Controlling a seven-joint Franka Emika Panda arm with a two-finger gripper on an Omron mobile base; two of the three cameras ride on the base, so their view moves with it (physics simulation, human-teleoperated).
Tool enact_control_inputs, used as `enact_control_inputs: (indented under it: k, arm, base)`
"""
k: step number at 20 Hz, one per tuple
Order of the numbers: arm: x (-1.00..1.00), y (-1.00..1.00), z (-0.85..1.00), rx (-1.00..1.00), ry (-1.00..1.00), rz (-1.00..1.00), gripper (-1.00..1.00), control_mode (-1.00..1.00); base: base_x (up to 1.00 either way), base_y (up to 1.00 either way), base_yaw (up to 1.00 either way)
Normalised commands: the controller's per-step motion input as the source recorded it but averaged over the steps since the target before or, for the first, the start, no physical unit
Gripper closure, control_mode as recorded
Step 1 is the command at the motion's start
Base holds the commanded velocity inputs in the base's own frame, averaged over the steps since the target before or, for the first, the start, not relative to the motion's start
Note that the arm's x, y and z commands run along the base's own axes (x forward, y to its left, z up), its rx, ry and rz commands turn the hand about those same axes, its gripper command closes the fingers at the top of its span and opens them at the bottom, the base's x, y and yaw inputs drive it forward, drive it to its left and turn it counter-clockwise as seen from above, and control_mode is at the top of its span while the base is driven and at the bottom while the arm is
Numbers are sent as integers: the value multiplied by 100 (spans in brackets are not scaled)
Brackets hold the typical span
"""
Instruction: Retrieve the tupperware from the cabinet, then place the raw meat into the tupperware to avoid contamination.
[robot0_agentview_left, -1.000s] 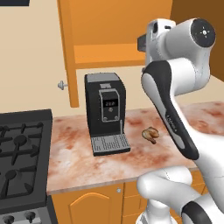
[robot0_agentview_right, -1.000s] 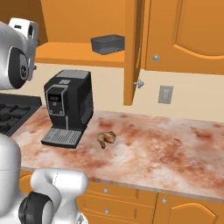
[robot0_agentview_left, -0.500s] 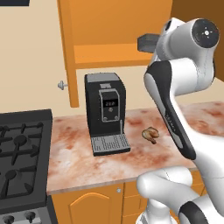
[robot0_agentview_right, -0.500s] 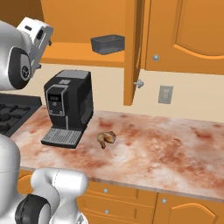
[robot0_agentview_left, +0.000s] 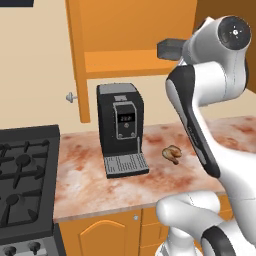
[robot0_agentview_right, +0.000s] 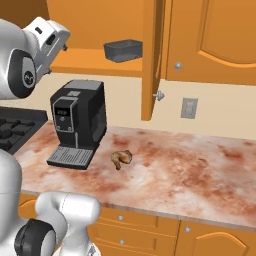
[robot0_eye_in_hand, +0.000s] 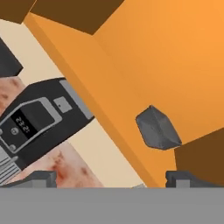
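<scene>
Open cabinet (robot0_agentview_right: 150, 60): the box (robot0_agentview_right: 123, 50) sits on its shelf, above the coffee machine (robot0_agentview_right: 79, 122). Gripper (robot0_eye_in_hand: 111, 177) wide open, empty; a careless reach may shove the box deeper.

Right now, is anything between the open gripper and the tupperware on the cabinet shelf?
Nothing visible blocks it. In the hand view the tupperware sits on the cabinet shelf ahead of the open gripper, with bare shelf between. The cabinet door stands open, to the side.
</scene>
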Motion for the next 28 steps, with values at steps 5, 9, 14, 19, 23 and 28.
enact_control_inputs:
  k: [5, 9, 14, 19, 23, 28]
  arm:
    - [7, -16, 1, 1, -1, -6, -100, -100]
    - [13, -17, 0, 0, -4, -3, -100, -100]
    - [15, -5, 0, 2, 0, -1, -100, -100]
    - [18, -2, -2, 0, 0, 0, -100, -100]
    - [17, -11, 0, 0, 0, -2, -100, -100]
    - [29, -10, -4, 0, 0, -2, -100, -100]
  base:
    - [0, 0, 0]
    - [0, 0, 0]
    - [0, 0, 0]
    - [0, 0, 0]
    - [0, 0, 0]
    - [0, 0, 0]
